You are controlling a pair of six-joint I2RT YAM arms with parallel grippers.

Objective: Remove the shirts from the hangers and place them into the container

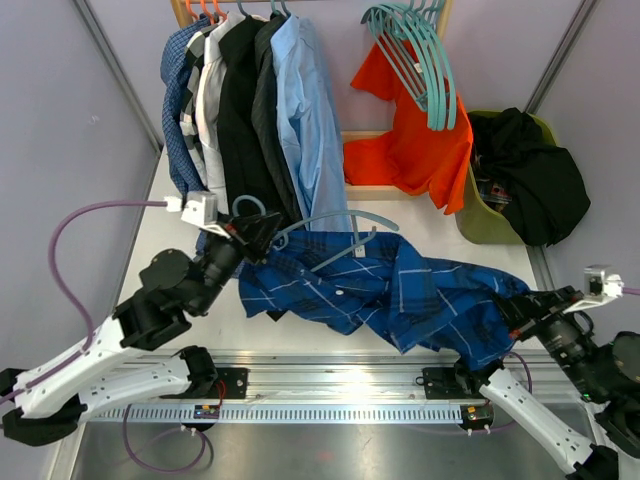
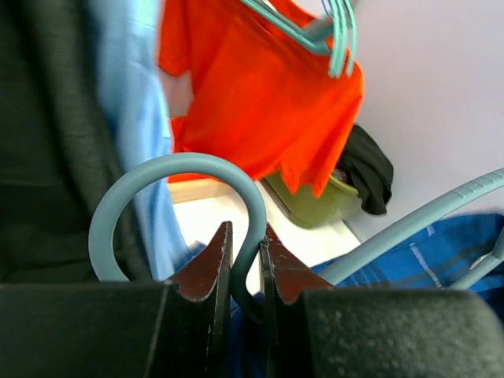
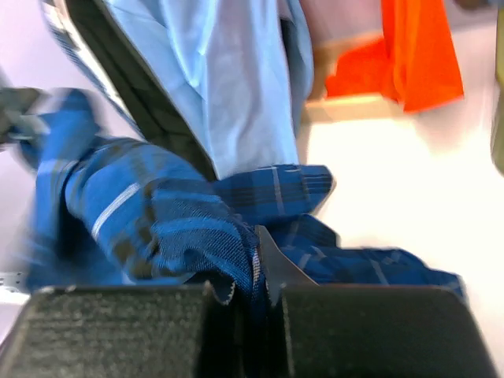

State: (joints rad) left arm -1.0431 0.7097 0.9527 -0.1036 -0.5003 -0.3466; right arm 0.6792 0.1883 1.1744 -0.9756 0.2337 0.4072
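Clamping down, the left jaws grip the teal hanger by its hook. The right jaws are closed on the blue check shirt, held up above the tabletop.

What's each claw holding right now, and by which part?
Left claw pinches the teal hanger at its hook; right claw grips the blue checked shirt by its bunched right end.

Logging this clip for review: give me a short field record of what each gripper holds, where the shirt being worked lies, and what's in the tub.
left gripper: shut on the hook of the teal hanger
right gripper: shut on the blue check shirt
shirt: held up above the table, hanger across it
container: holds black garment
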